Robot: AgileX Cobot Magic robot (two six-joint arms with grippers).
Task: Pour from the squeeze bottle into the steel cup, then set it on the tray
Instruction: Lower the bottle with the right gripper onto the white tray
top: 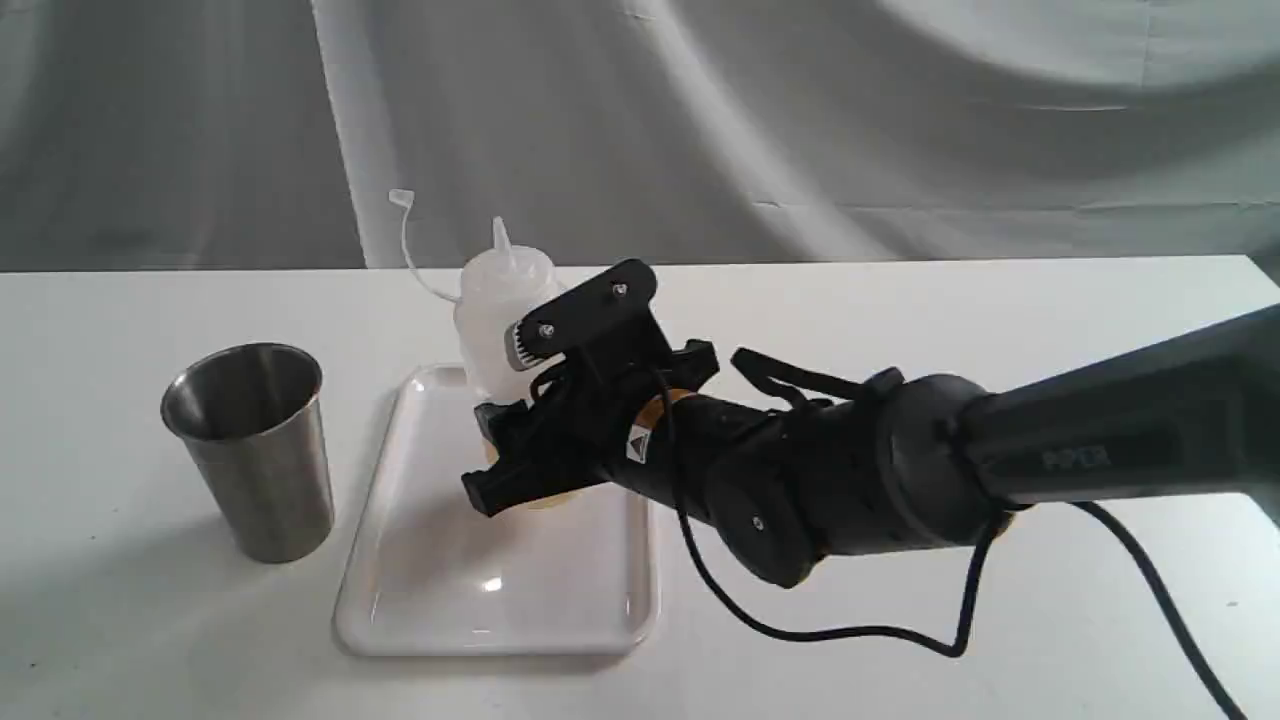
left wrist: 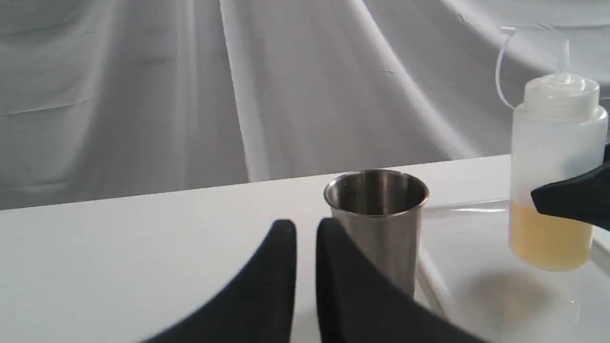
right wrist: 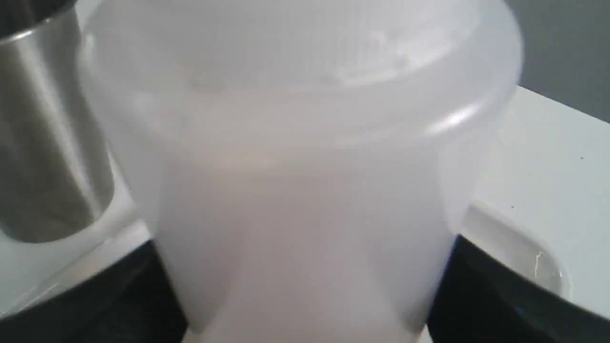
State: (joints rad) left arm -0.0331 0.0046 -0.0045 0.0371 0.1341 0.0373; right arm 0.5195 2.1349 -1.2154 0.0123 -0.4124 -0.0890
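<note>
Right gripper [top: 500, 420] has the squeeze bottle [top: 500, 300] clamped, one finger snug on each side of the body. The bottle's upright over the far end of the tray [top: 480, 590], can't tell if its base is actually touching down. Steel cup [top: 255, 450] sits on the table [top: 120, 620] just left of the tray. Left gripper [left wrist: 306, 228] is well away from the cup, jaws nearly together, holding nothing.

The right arm [top: 1120, 440] is a thick matte-black tube with faint grey "PIPER" lettering [top: 1075, 460]. It runs into a round joint housing [top: 760, 520] with a small silver screw at its centre. Between the housing and the right gripper [top: 500, 420] are a white triangular sticker [top: 637, 443], amber trim [top: 655, 405] and a flat black plate [top: 590, 310] with two screws. A thin black cable [top: 850, 632] loops under the housing. The left gripper [left wrist: 306, 224] has smooth, black, tapered fingers [left wrist: 271, 286].
</note>
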